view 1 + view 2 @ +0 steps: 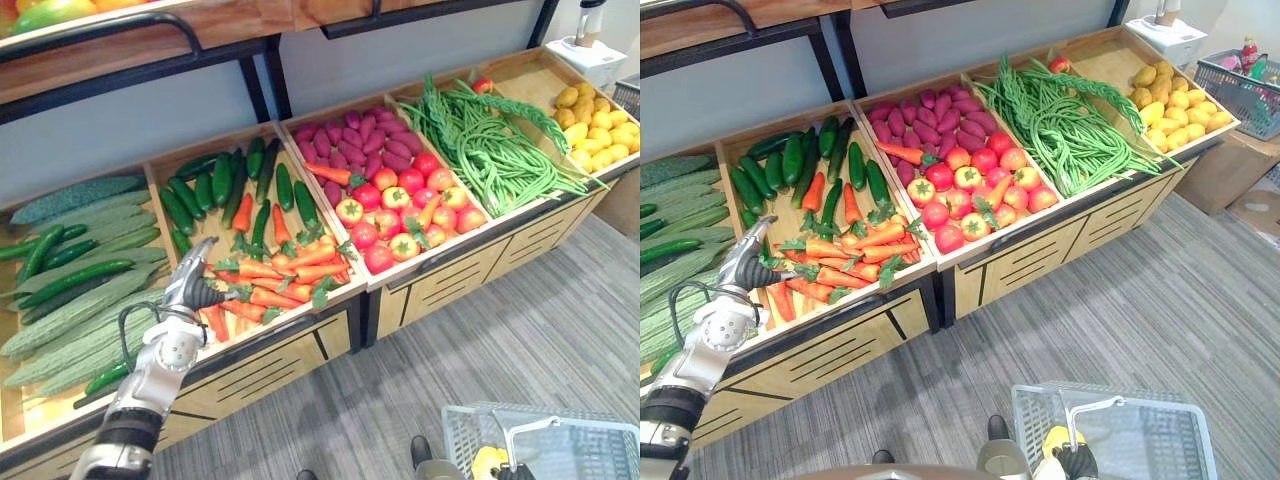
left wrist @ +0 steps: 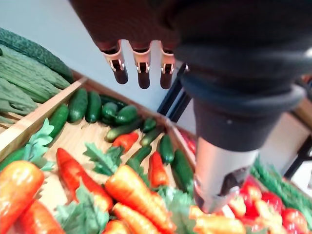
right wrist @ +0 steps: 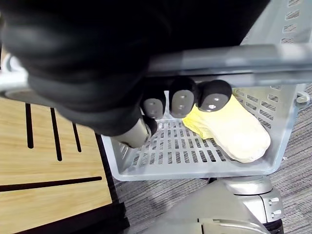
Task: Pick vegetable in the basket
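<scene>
My left hand (image 1: 188, 292) hovers just above the near left corner of the carrot pile (image 1: 285, 275) in the second wooden crate (image 1: 330, 296). Its fingers (image 2: 141, 66) are straight and its thumb (image 2: 219, 165) stands apart, with nothing held. Orange carrots (image 2: 136, 192) with green tops lie right below it. My right hand (image 3: 183, 100) is curled round the grey handle (image 3: 234, 61) of a grey plastic basket (image 1: 560, 440), low at the front right. A pale yellow vegetable (image 3: 234, 129) lies in the basket.
Cucumbers (image 1: 210, 185) share the back of the carrot crate. Bitter gourds (image 1: 70, 310) fill the left crate. Tomatoes (image 1: 405, 215) and purple sweet potatoes (image 1: 355, 140) lie in the third crate, then long beans (image 1: 490, 145) and yellow produce (image 1: 595, 125). Another basket (image 1: 1240, 90) stands at the far right.
</scene>
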